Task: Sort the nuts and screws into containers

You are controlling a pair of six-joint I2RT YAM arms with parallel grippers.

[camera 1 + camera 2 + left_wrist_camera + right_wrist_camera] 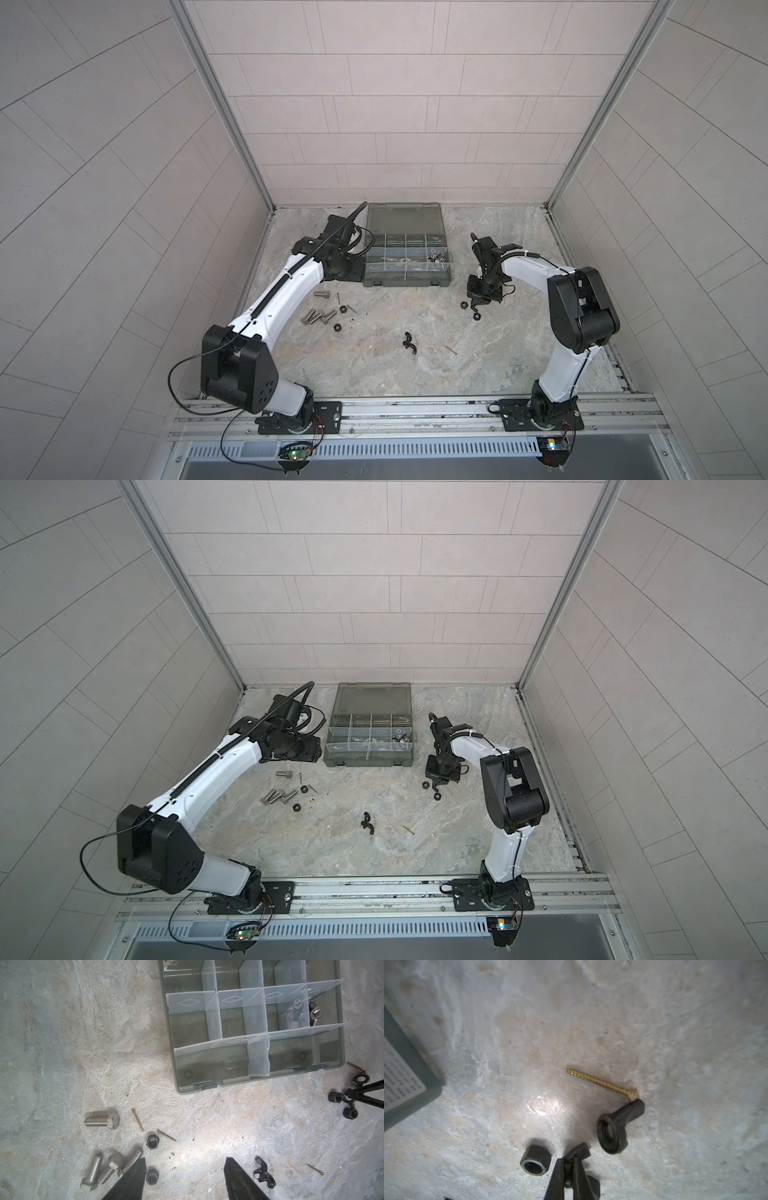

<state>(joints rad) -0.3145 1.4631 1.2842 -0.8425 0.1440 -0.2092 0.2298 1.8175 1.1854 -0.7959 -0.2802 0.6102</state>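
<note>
organizer case (228,1082) | dividers (191,1002): diamond outlines | pale patch (398,1076) (dotted rows) blurred

Open tabletop (374,374) mid-front; bolt cluster (318,316) left, wing nuts (409,337) centre, case (405,283) behind.

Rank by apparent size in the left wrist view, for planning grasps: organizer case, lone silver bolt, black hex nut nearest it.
1. organizer case, by far.
2. lone silver bolt.
3. black hex nut, roughly as wide as the bolt's head.
Bolt and nut lie close together on the tabletop, so nearness hardly skews their order.
</note>
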